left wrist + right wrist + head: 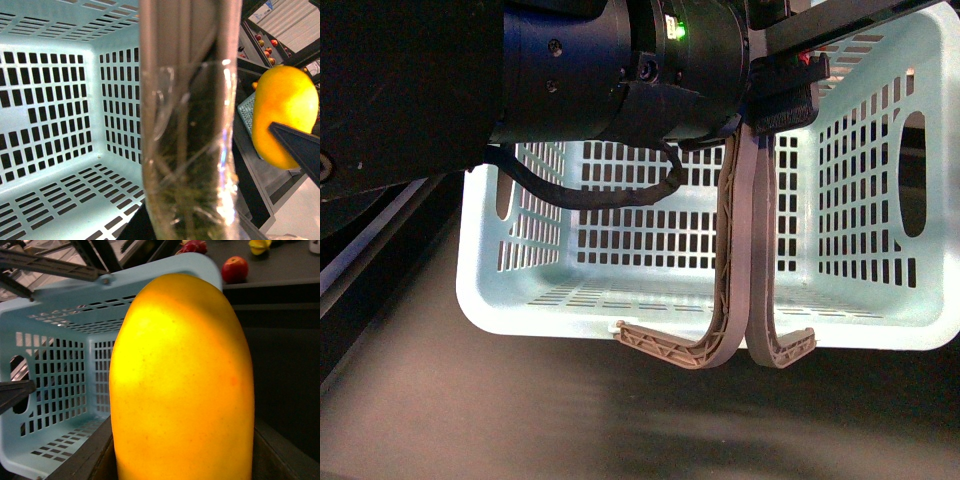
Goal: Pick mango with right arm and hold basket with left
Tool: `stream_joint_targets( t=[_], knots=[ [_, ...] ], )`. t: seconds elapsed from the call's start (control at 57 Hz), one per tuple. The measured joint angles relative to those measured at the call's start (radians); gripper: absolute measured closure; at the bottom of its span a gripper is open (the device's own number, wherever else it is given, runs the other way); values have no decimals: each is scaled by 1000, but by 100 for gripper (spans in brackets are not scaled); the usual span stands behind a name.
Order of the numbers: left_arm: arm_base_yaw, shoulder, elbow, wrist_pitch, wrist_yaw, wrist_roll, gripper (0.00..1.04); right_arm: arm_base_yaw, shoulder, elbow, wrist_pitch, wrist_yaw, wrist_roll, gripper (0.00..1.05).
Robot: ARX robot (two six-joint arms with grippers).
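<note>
The smooth, oval yellow-orange mango (pixel 182 385) hangs pinched in the right tool (pixel 290 137), just beside the pale turquoise slotted plastic basket (pixel 865 180). The left tool (pixel 782 98) clamps the basket. Both grasps look made; next, the mango probably needs carrying over the rim.

A dark, dull surface (pixel 620 420) is filling the bottom of the front view, catching only faint light. A pale strip (pixel 375 235) is slanting along the left edge. In the right wrist view, a dark tabletop (pixel 285 265) is carrying a red apple (pixel 235 269); black frame bars (pixel 50 266) are crossing a brighter area.
</note>
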Motion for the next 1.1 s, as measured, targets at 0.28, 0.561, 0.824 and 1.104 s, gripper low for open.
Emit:
stream_joint_targets(
  t=[0.28,0.561,0.824,1.104],
  knots=[
    [0,0,0,0,0,0,99,216,105,60,31,146,52,49],
    [0,0,0,0,0,0,99,322,246,123,65,229,64,49],
    [0,0,0,0,0,0,99,330,243,124,91,224,92,16],
    [-1,-2,-2,0,-8,-1,99,297,39,103,42,203,105,8]
  ],
)
